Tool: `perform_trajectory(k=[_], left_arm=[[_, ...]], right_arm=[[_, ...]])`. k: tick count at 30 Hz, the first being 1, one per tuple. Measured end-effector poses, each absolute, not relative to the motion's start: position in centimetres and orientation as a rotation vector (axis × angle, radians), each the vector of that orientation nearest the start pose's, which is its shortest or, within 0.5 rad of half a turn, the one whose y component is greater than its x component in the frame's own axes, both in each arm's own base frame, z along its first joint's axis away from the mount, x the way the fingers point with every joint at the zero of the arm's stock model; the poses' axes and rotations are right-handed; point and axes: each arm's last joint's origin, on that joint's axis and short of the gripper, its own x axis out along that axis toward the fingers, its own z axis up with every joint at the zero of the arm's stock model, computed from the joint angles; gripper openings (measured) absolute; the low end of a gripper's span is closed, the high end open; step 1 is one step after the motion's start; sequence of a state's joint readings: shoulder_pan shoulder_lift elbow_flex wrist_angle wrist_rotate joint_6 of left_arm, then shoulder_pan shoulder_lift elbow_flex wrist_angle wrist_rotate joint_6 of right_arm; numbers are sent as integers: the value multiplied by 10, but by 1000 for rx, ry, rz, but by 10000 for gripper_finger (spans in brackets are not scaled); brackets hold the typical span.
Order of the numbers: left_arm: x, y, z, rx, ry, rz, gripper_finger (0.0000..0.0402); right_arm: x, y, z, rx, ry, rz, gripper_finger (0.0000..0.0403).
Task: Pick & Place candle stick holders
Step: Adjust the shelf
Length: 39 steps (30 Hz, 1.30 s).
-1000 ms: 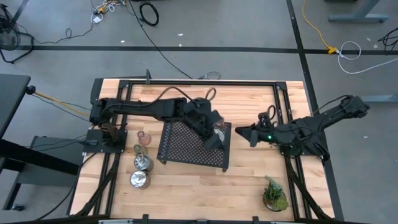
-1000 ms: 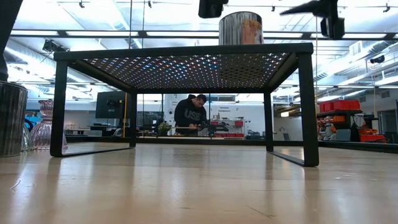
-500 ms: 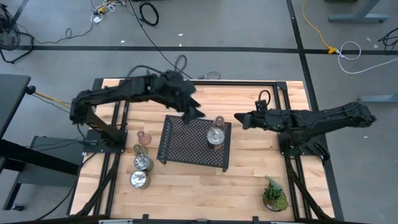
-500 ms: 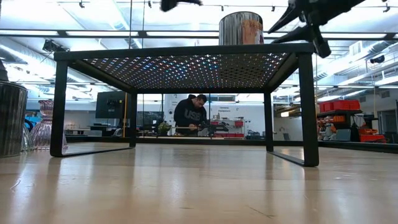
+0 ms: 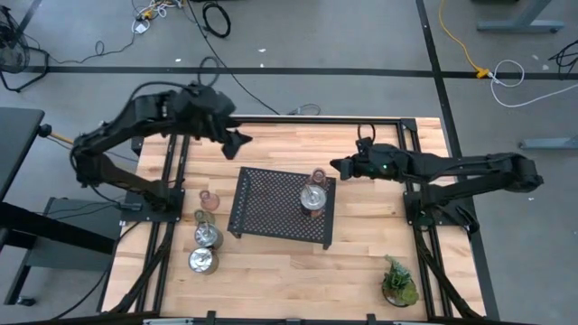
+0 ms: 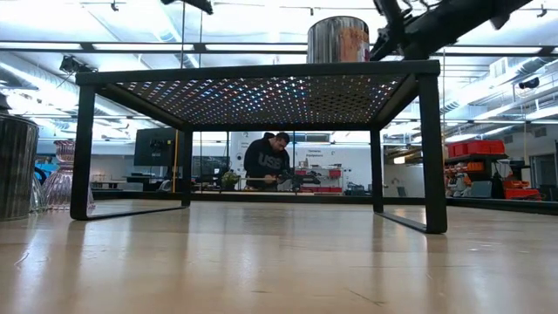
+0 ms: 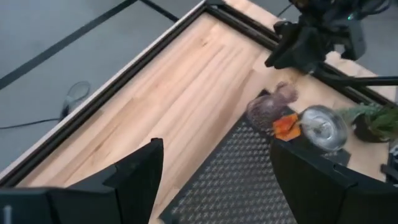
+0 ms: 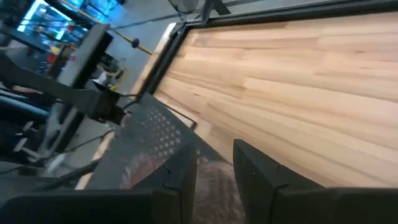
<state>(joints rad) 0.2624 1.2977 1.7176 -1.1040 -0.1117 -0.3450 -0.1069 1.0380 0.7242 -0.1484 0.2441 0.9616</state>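
Right end effector (image 5: 336, 166), fingers spread, beside the pinkish glass holder (image 5: 318, 176) on the tray's (image 5: 271, 208) far-right corner; left end effector (image 5: 237, 142) spread, raised near the tabletop's (image 5: 298, 262) far edge.

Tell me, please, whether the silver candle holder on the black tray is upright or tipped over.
Upright. The silver holder shows its round rim from above on the black tray, and the low view shows its straight sides standing vertical on the tray top.

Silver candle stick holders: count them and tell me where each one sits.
3. One silver holder stands on the black tray; two more stand on the table left of it. None seems hidden.
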Motion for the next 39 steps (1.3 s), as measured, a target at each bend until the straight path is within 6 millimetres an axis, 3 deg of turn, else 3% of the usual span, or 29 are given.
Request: perform_trajectory(k=[4, 8, 18, 25, 32, 39], left_arm=[[197, 65, 454, -374, 614, 519, 295], [186, 70, 437, -400, 654, 573, 295], [165, 63, 336, -592, 796, 592, 295], [157, 58, 282, -695, 879, 634, 295], [156, 51, 260, -778, 960, 620, 295], [160, 36, 256, -853, 987, 596, 295]], right_arm=[[227, -40, 264, 914, 275, -547, 105], [230, -48, 265, 914, 249, -525, 105], [228, -51, 281, 890, 121, -474, 105], [225, -50, 286, 889, 96, -464, 105], [222, -50, 289, 890, 81, -457, 105], [218, -48, 294, 893, 59, -442, 105]])
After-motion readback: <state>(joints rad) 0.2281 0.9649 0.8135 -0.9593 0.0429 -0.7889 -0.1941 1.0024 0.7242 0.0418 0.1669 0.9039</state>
